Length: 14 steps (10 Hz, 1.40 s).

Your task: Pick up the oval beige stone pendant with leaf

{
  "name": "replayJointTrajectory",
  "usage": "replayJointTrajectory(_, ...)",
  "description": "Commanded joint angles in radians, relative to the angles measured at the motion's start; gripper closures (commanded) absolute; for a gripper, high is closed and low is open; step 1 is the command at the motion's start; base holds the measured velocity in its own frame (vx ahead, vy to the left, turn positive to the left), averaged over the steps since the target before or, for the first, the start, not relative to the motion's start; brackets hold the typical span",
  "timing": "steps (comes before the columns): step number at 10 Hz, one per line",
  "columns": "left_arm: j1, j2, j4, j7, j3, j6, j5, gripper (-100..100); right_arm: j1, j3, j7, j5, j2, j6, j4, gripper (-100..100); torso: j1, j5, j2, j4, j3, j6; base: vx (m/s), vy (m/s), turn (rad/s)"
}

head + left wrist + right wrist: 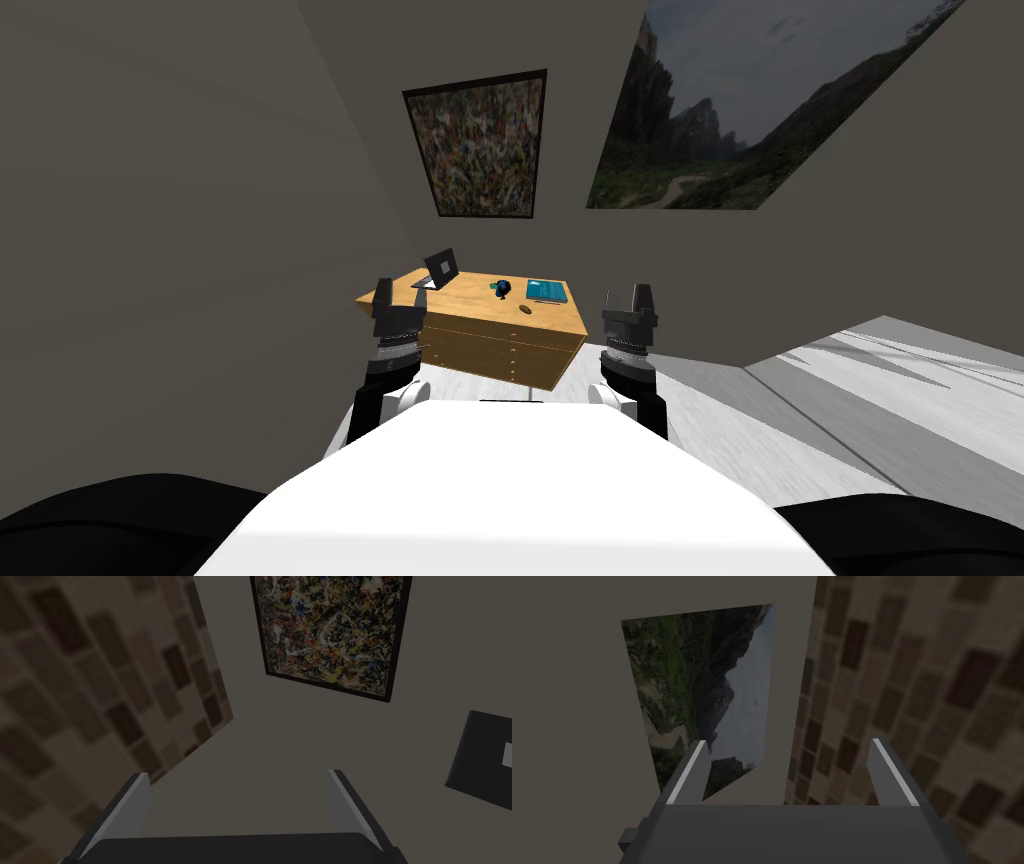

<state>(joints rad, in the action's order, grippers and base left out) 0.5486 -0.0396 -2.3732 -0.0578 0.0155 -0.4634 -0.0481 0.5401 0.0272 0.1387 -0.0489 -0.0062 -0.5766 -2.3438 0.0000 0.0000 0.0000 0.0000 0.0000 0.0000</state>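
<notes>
Wooden and pale brown, one chest of drawers (500,345) stands ahead with several things on its top. Two grippers are raised in front of it, the left gripper (392,298) at its left end and the right gripper (628,297) just off its right end, each with fingers spread wide and gripping nothing. One open black laptop (440,268) sits at the chest's far left corner. One teal book (547,291) lies flat toward its right end. One small black object with a teal part (502,289) stands between them. One small brownish oval pendant (526,310) lies near the chest's front edge, just in front of the book, well apart from both grippers.
</notes>
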Motion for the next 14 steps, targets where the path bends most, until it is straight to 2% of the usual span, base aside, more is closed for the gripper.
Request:
replayJointTrajectory(1, 0.000, 0.000, 0.000, 0.000, 0.000, 0.000, 0.000, 0, 0.007, 0.000, -0.002, 0.013, -0.035, -0.005, 0.004, -100, 0.000, 0.000, 0.000, 0.000, 0.000, 0.000, -0.007, 0.002, 0.049)
replayJointTrajectory(5, 0.000, 0.000, 0.000, 0.000, 0.000, 0.000, 0.000, 0, 0.048, -0.001, -0.014, 0.083, -0.144, -0.038, 0.032, -100, 0.001, 0.000, 0.003, 0.001, 0.002, 0.000, -0.043, 0.014, 0.073)
replayJointTrajectory(9, 0.000, 0.000, 0.000, 0.000, 0.000, 0.000, 0.000, 0, 0.110, 0.005, -0.032, 0.191, -0.269, -0.090, 0.094, -100, 0.003, 0.001, 0.008, 0.002, 0.005, 0.000, -0.116, 0.041, 0.108)
replayJointTrajectory(10, 0.000, 0.000, 0.000, 0.000, 0.000, 0.000, 0.000, 0, 0.110, 0.005, -0.032, 0.191, -0.284, -0.090, 0.094, -100, 0.003, 0.001, 0.010, 0.002, 0.005, 0.000, -0.097, 0.033, 0.031)
replayJointTrajectory(12, 0.000, 0.000, 0.000, 0.000, 0.000, 0.000, 0.000, 0, 0.142, 0.011, -0.042, 0.250, -0.350, -0.119, 0.141, -100, 0.002, 0.000, 0.007, 0.002, 0.004, 0.000, -0.102, 0.042, 0.105)
replayJointTrajectory(13, 0.000, 0.000, 0.000, 0.000, 0.000, 0.000, 0.000, 0, 0.142, 0.011, -0.042, 0.250, -0.372, -0.119, 0.141, -100, 0.002, 0.001, 0.008, 0.002, 0.005, 0.000, -0.088, 0.043, 0.039)
replayJointTrajectory(14, 0.000, 0.000, 0.000, 0.000, 0.000, 0.000, 0.000, 0, 0.157, 0.016, -0.047, 0.280, -0.404, -0.134, 0.168, -100, 0.002, 0.001, 0.007, 0.002, 0.004, 0.000, -0.080, 0.055, 0.081)
